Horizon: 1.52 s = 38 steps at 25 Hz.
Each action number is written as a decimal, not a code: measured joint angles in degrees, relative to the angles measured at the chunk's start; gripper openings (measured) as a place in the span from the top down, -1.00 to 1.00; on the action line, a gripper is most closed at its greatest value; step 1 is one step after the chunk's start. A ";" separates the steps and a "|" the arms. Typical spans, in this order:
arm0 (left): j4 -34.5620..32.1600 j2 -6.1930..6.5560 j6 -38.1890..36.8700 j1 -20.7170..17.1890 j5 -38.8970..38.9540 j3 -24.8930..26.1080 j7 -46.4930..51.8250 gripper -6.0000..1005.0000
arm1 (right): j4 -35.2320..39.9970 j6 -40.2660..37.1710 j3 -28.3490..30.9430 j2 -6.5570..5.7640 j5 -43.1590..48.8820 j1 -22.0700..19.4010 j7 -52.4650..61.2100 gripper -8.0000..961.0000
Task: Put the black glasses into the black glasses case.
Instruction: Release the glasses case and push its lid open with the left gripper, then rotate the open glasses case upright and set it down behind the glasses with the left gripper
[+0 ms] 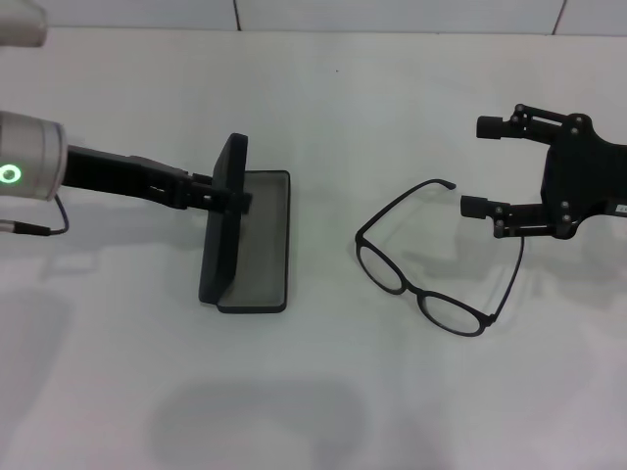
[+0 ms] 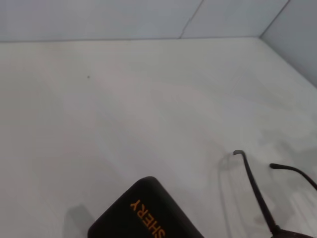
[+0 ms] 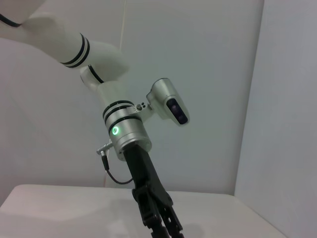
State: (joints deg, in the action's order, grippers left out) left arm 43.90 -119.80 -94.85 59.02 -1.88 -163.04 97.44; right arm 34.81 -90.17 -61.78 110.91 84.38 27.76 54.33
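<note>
Glasses (image 1: 431, 264) lie unfolded on the tabletop (image 1: 392, 401), at three o'clock from the case (image 1: 247, 240). Left pincer (image 1: 227, 199) is clenched on the upright lid, holding it open. Right pincer (image 1: 478, 166), released, hovers beside a temple; it should grip the frame gently, avoiding lenses.

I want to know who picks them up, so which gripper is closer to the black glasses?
Right. The right gripper hovers open by the black glasses' temple arm; the left gripper holds the lid of the black glasses case.
</note>
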 joint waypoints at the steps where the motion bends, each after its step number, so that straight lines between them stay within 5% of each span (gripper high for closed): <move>1: -0.29 0.01 0.24 0.18 -0.30 0.00 0.18 -0.63 | 0.00 0.00 0.00 0.00 0.00 0.00 -0.01 -0.79; 17: -4.01 -0.10 8.33 2.28 -4.79 0.01 3.28 -0.58 | 0.00 -0.35 0.04 0.16 0.00 -1.30 -1.33 -0.79; 22: -3.99 0.29 9.54 2.47 -4.88 0.01 4.94 -0.17 | 0.53 -0.47 0.09 0.12 0.00 -1.49 -1.34 -0.79; 38: -4.10 2.61 10.49 4.08 -5.41 -0.09 2.44 0.55 | 1.50 -0.83 0.09 0.52 0.00 -2.01 -2.35 -0.79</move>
State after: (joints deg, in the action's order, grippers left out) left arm 39.81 -117.19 -84.36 63.09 -7.28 -163.13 99.89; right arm 36.31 -91.00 -61.70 111.44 84.38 25.75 51.98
